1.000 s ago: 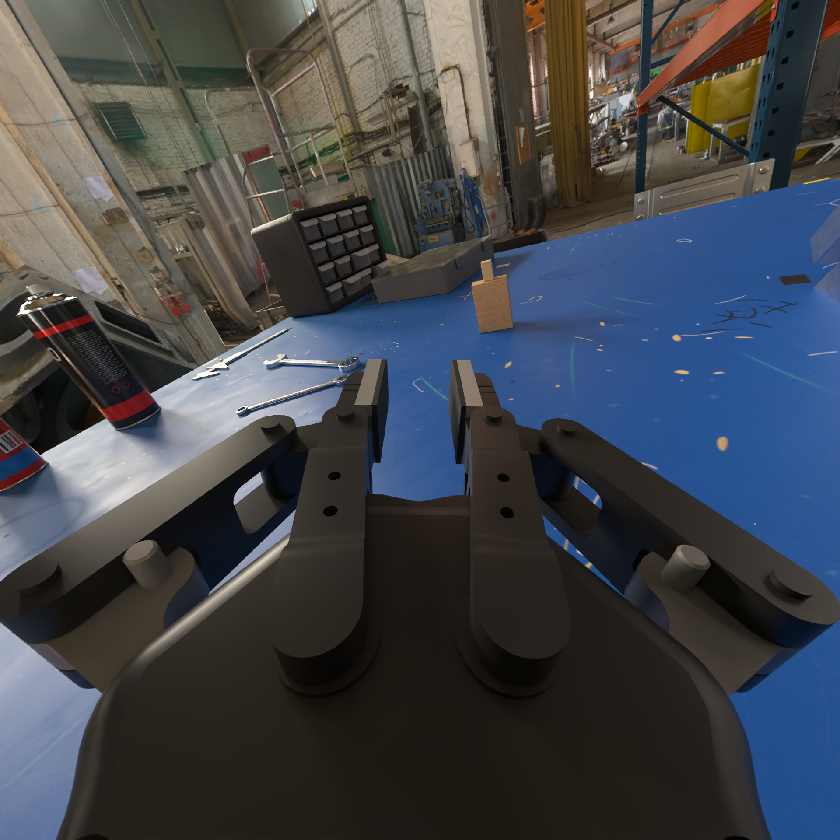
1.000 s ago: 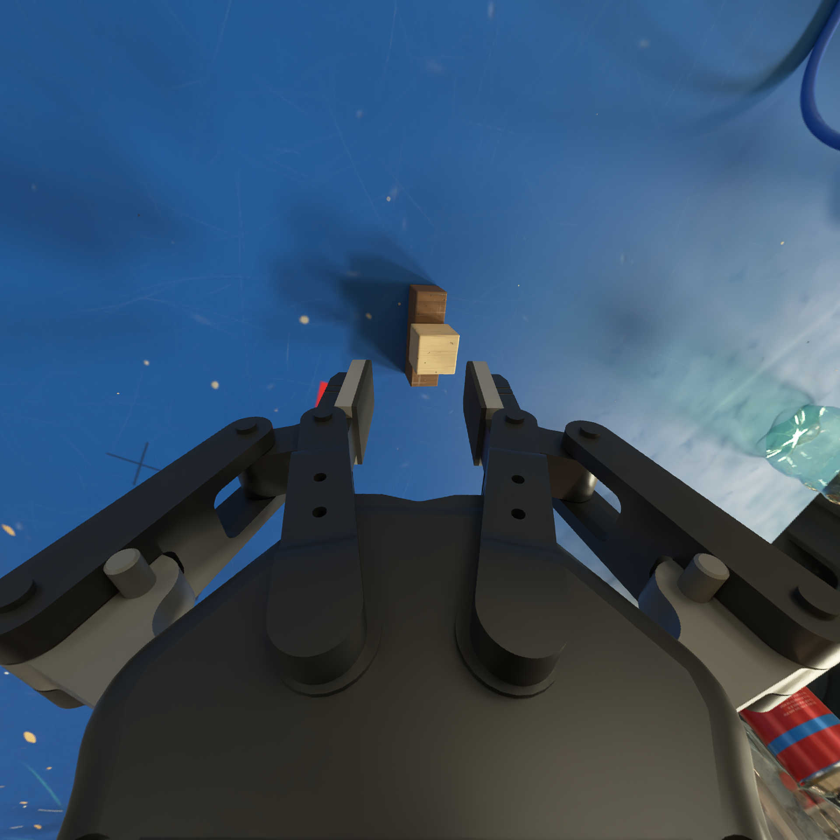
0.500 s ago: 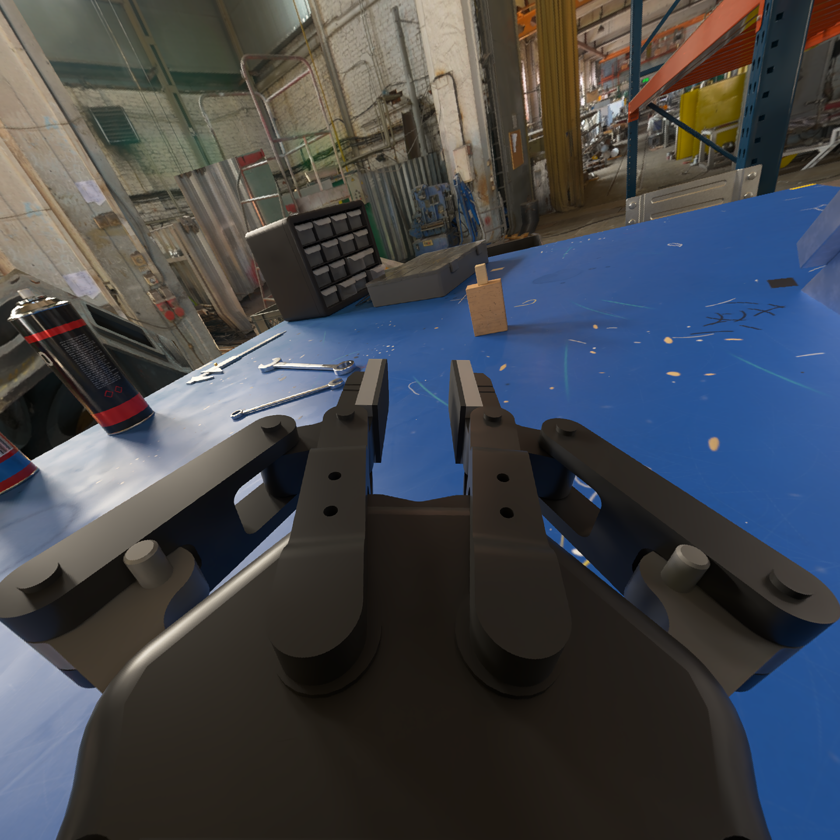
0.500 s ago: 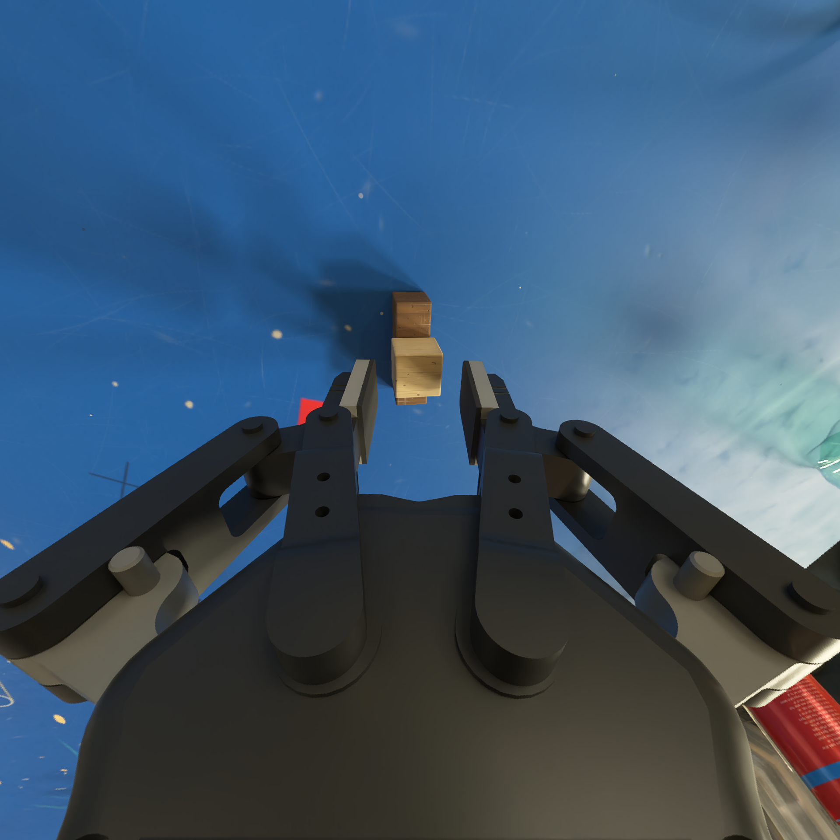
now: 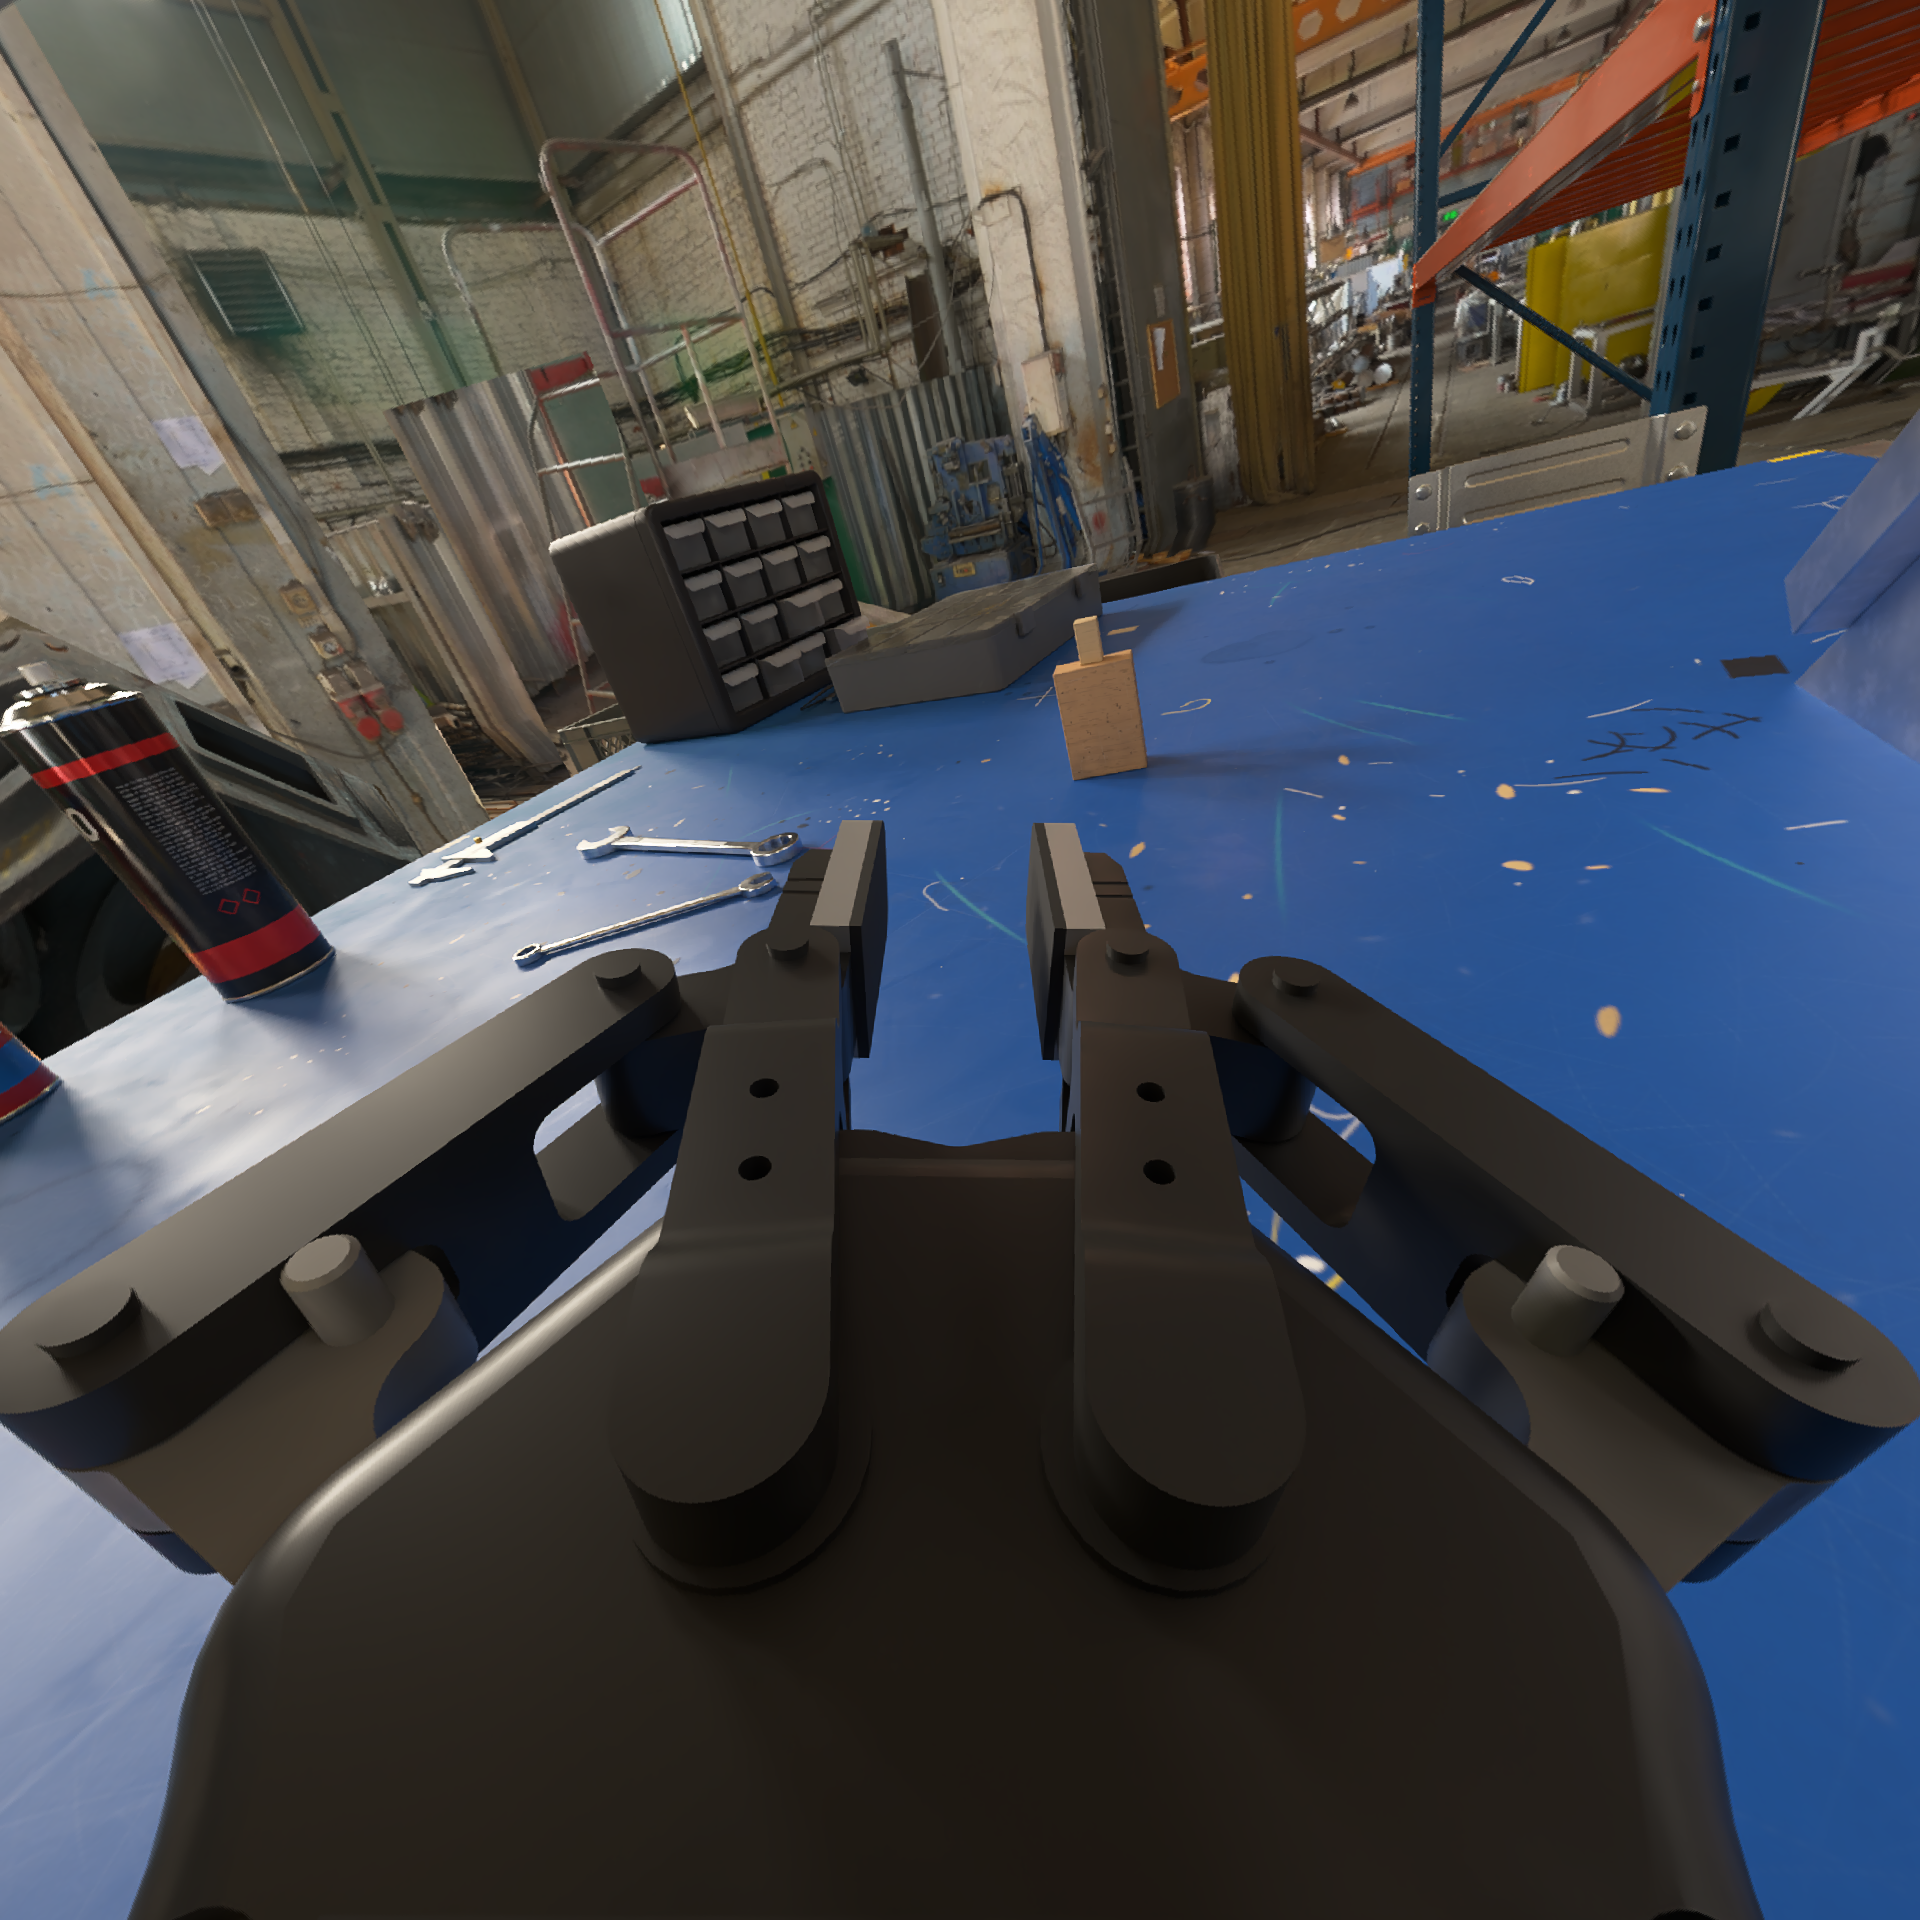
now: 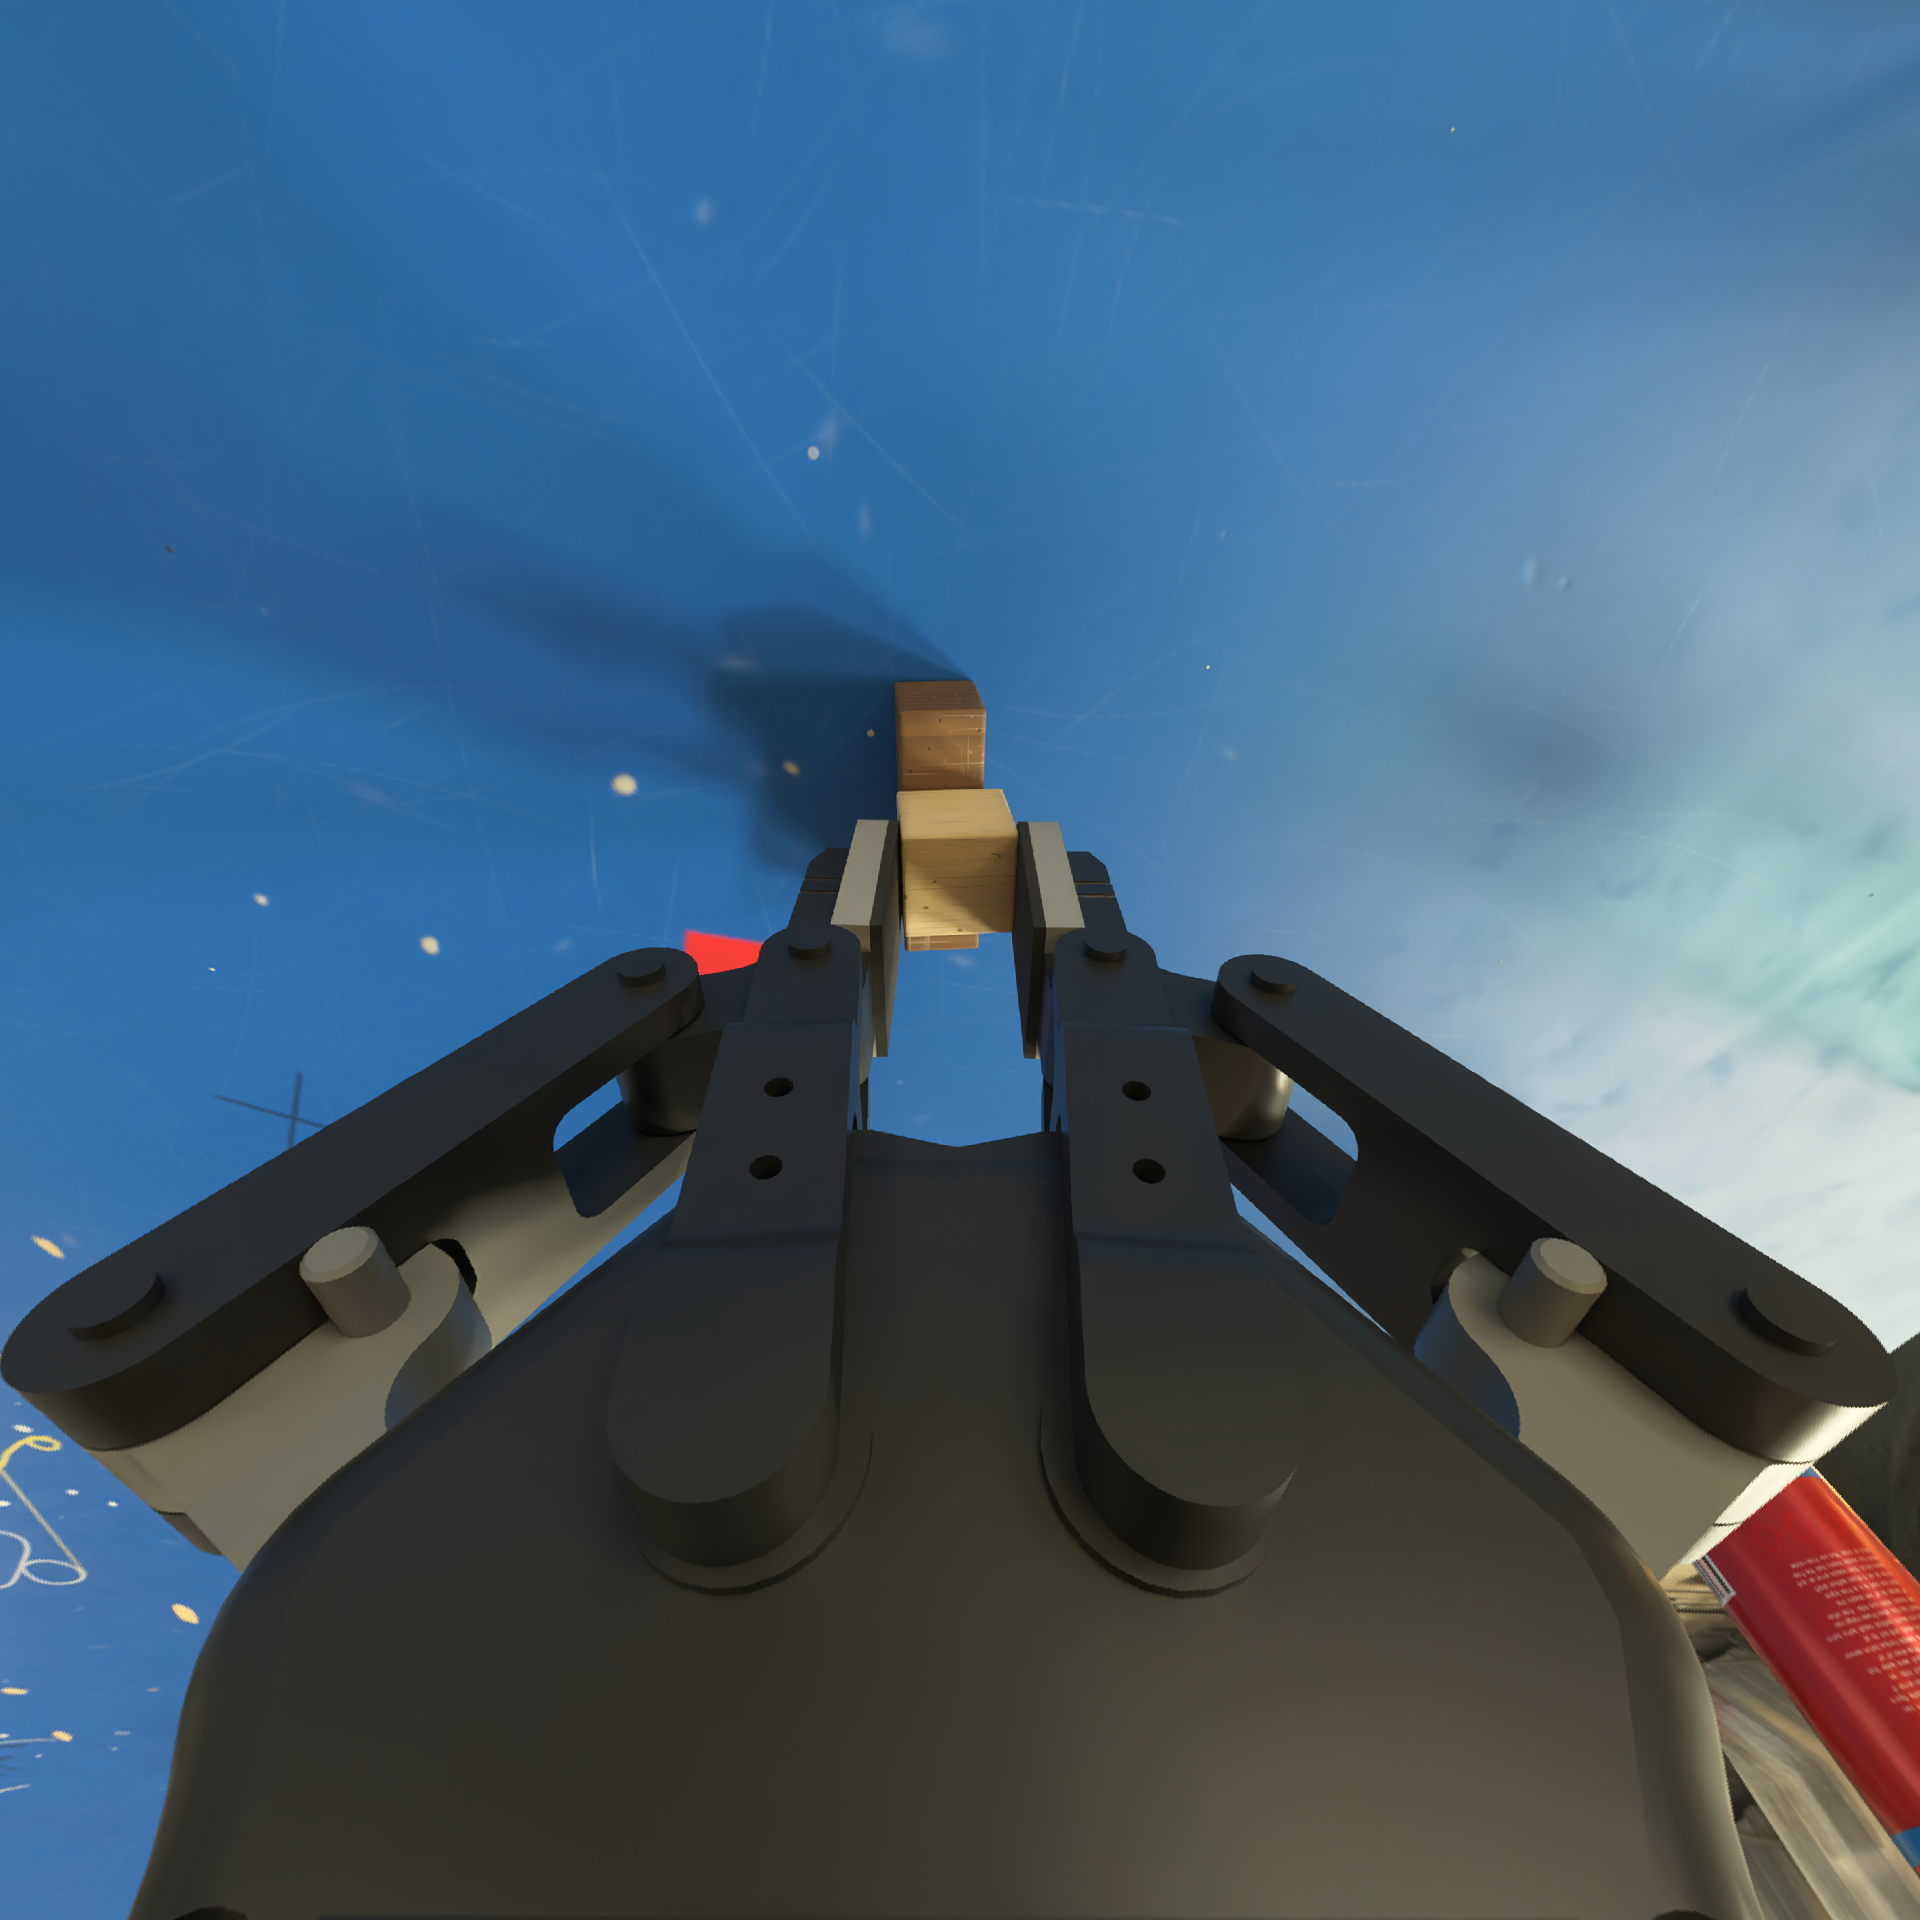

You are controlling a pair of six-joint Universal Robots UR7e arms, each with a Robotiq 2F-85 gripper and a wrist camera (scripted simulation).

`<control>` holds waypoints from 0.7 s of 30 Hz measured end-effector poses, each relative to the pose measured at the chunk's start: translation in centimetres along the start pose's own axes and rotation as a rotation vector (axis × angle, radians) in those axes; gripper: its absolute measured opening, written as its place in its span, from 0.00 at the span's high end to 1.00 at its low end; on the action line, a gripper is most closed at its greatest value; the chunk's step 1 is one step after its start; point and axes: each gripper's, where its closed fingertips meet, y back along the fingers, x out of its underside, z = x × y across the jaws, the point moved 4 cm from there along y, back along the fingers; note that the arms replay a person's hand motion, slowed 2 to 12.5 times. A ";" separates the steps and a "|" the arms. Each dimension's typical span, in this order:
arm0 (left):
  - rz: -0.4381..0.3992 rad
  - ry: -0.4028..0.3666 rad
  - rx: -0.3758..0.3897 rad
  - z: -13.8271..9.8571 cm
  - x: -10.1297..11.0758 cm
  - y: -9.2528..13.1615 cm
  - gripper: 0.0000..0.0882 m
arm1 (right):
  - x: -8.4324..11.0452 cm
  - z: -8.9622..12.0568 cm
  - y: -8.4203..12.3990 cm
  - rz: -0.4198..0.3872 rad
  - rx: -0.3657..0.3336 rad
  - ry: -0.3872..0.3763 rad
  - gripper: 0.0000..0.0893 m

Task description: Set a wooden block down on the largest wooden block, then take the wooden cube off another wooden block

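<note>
In the left wrist view a large pale wooden block [image 5: 1099, 717] stands upright on the blue table [image 5: 1455, 935], far ahead of my gripper, with a small wooden block [image 5: 1087, 636] on top of it. My left gripper [image 5: 956, 894] is open and empty, above the table. In the right wrist view my right gripper [image 6: 954, 883] looks down, its pads against both sides of a pale wooden cube [image 6: 954, 862]. The cube sits on a darker brown wooden block [image 6: 938, 732] that lies on the table.
At the left stand a black and red spray can [image 5: 166, 842], two wrenches [image 5: 686, 847], a black drawer cabinet [image 5: 717, 603] and a flat grey case [image 5: 966, 639]. A red can [image 6: 1849, 1621] lies at the lower right of the right wrist view, and a red patch [image 6: 722, 951] shows beside the left finger.
My right gripper has come down over the pale cube and its fingers have closed in on it. My left gripper has shifted slightly and stays open.
</note>
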 end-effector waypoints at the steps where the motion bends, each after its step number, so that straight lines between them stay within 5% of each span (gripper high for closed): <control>1: 0.000 0.000 0.001 0.0 0.0 0.0 0.72 | 0.0 0.0 0.0 -0.002 0.000 0.000 0.78; 13: -0.020 0.018 0.020 -0.1 -0.2 0.1 0.65 | 0.3 0.5 1.3 -0.039 0.031 -0.012 0.78; 21: -0.021 0.028 0.024 0.0 -0.2 0.2 0.62 | 1.0 1.4 4.0 -0.136 0.087 -0.036 0.78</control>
